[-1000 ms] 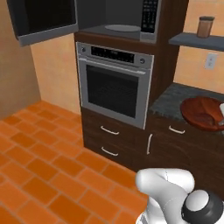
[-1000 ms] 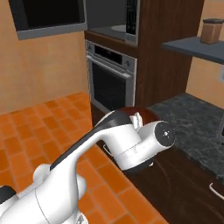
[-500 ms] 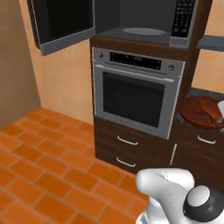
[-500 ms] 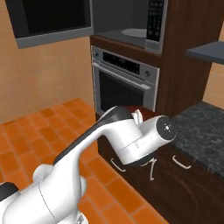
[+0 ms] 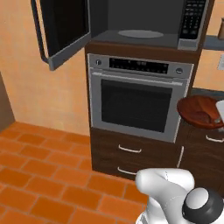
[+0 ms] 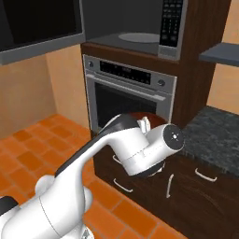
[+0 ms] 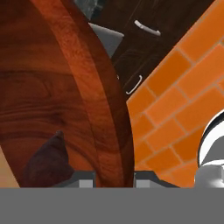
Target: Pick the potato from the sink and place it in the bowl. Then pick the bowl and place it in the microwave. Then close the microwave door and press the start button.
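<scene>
Bowl [image 5: 200,112] held aloft at right of frame, jaws clamped on its rim.
Potato [image 7: 46,162] sits inside the bowl; microwave [image 5: 144,24], upper centre, stands with its door [image 5: 63,28] swung open.

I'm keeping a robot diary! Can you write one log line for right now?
phase: carrying bowl to microwave | gripper: shut on bowl rim | potato: in bowl | microwave door: open
</scene>
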